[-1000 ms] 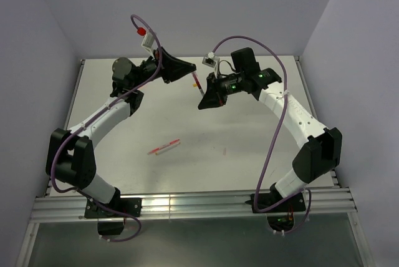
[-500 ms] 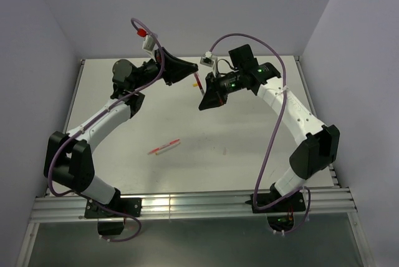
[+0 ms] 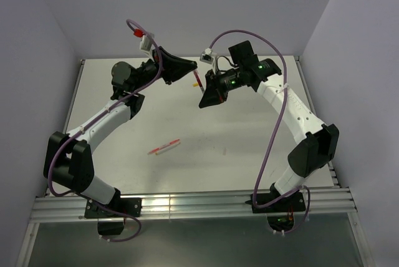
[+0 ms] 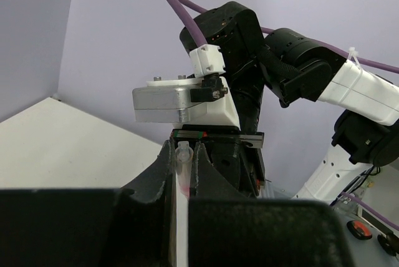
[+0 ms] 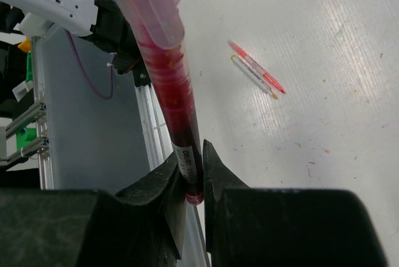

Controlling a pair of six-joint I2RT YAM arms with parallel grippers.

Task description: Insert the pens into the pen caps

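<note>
On a white table [image 3: 249, 155] boxed by lilac walls [image 3: 249, 5], stick pens [image 3: 164, 147] lying left of centre, raised nose to nose over the far middle: left gripper [image 3: 192, 68] pinching a pale cap [image 4: 182, 152], right gripper [image 5: 192, 168] clamped on the dark-red pen [image 5: 177, 105].

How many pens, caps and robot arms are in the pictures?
Pens: 3, a dark-red pen in the right gripper, a red pen and a white pen on the table.
Caps: 2, a white cap in the left gripper, a yellow cap on the table.
Arms: 2, left arm, right arm.
Total: 7
</note>
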